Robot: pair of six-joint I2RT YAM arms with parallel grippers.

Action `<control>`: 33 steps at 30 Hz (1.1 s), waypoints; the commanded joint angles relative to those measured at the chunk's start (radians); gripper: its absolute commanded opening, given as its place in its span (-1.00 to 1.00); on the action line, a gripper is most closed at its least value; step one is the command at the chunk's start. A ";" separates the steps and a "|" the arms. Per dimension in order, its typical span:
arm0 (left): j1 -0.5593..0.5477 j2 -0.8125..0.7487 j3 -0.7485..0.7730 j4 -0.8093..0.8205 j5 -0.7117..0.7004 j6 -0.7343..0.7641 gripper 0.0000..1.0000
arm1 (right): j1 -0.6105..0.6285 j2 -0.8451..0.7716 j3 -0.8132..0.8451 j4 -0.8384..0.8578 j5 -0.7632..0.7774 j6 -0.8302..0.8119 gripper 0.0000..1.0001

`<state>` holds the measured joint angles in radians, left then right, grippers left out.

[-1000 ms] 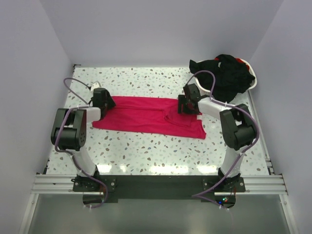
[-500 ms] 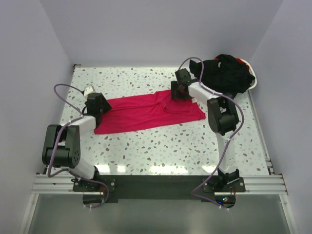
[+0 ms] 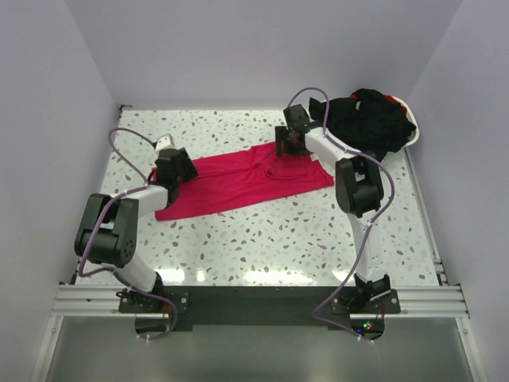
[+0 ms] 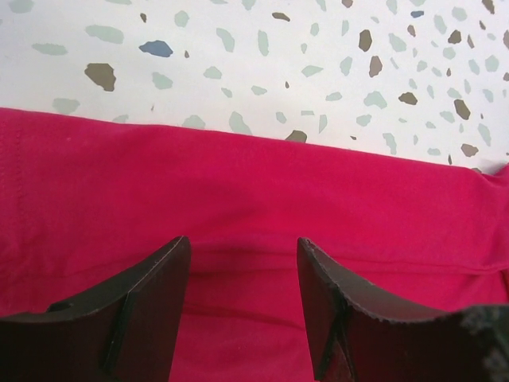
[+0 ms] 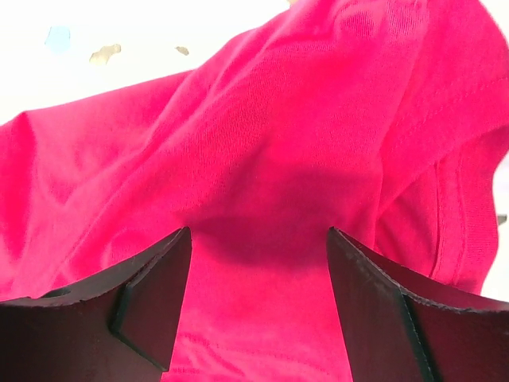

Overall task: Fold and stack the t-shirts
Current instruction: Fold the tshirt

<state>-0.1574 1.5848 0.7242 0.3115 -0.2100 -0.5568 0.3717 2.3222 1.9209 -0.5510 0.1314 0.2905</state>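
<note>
The pinkish-red t-shirt lies folded in a long strip slanting across the table, its right end farther back. My left gripper sits low over its left end, open, with red fabric between and beneath the fingers. My right gripper is over the shirt's far right end, open, with red cloth spread under the fingers. The black t-shirts lie heaped at the back right. The neck label is hidden.
A white plastic basket holds the black heap at the back right corner. The speckled tabletop runs between the shirt and the arm bases. Grey walls close in the left, right and back sides.
The shirt's right end has been drawn toward the back, so the strip now slants. My right gripper moved back and left. My left gripper swung out left, then returned right over the shirt's end.
</note>
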 commanded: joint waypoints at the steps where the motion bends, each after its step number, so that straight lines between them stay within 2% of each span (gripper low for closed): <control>1: 0.002 0.069 0.073 0.077 0.026 0.005 0.22 | -0.004 -0.166 -0.061 0.046 -0.041 -0.007 0.45; 8: 0.002 0.150 0.112 0.104 0.023 -0.014 0.22 | -0.005 -0.309 -0.357 0.167 -0.091 0.041 0.46; 13: 0.002 0.172 0.092 0.110 0.014 -0.044 0.22 | -0.004 -0.290 -0.411 0.180 -0.098 0.058 0.47; 22: 0.004 0.199 0.044 0.090 0.029 -0.123 0.22 | -0.007 -0.149 -0.323 0.125 -0.085 0.059 0.47; 33: -0.011 0.124 -0.090 0.127 0.087 -0.193 0.21 | -0.024 0.089 0.012 -0.029 -0.082 0.015 0.47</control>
<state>-0.1589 1.7378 0.6926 0.4755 -0.1558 -0.7097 0.3630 2.3207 1.8725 -0.4747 0.0605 0.3275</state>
